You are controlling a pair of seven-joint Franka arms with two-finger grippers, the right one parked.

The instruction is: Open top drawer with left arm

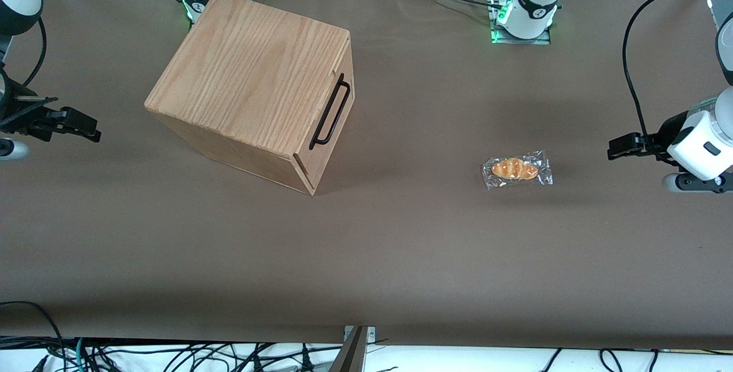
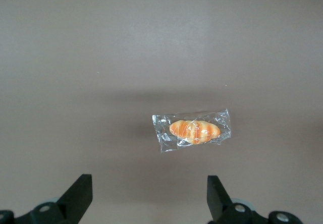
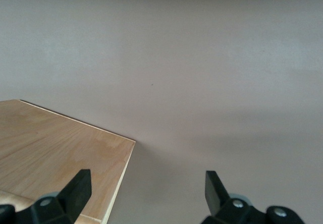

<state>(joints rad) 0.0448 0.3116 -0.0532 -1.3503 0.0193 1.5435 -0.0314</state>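
Note:
The oak-grain cabinet (image 1: 252, 80) stands on the brown table toward the parked arm's end; its top also shows in the right wrist view (image 3: 60, 153). Its top drawer front (image 1: 339, 127) is flush with the box and carries a thin black bar handle (image 1: 331, 110). My left gripper (image 1: 617, 147) hovers above the table at the working arm's end, far from the cabinet and not touching it. In the left wrist view the gripper (image 2: 149, 186) is open and empty, with bare table between its fingers.
A bread roll in clear plastic wrap (image 1: 517, 169) lies on the table between the gripper and the cabinet, closer to the gripper; it shows in the left wrist view (image 2: 193, 130) too. The arm bases (image 1: 527, 8) stand farthest from the front camera.

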